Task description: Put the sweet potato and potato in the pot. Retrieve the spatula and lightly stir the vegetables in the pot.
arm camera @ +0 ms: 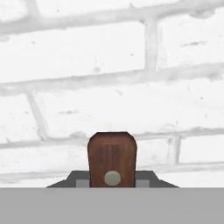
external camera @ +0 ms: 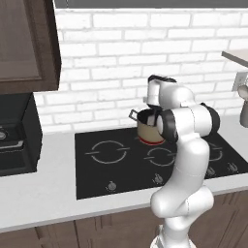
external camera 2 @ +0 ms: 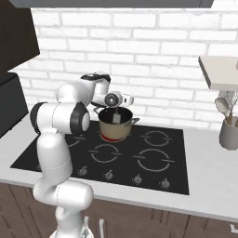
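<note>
White brick wall (external camera: 126, 58) fills the background behind your cooktop (external camera: 121, 164), which sits in a pale counter (external camera: 38, 193) across the lower half of both base frames. Your claw (external camera 2: 117, 116) hangs over the pot (external camera 2: 114, 125) near the centre of the right base frame, pointing level at the brick wall; in the hand view you see the brown handle end of the spatula (arm camera: 112, 158) standing up between the dark fingertips (arm camera: 61, 183) at the bottom centre, with a small pale dot on its end and bricks beyond, so the claw looks closed on the spatula, narrow as the handle allows. You find the pot on the rear burner, which glows red beneath it, with one grey loop handle sticking out to the right in the right base frame and the other to the upper left in the left base frame (external camera: 145, 127). You can see the spatula's pale blade dipping inside the pot. Farther out, a grey utensil holder (external camera 2: 228, 132) with round-headed spoons stands at the right edge of the right base frame, under a pale shelf (external camera 2: 218, 72). A dark cabinet (external camera: 24, 43) occupies the upper left of the left base frame.
</note>
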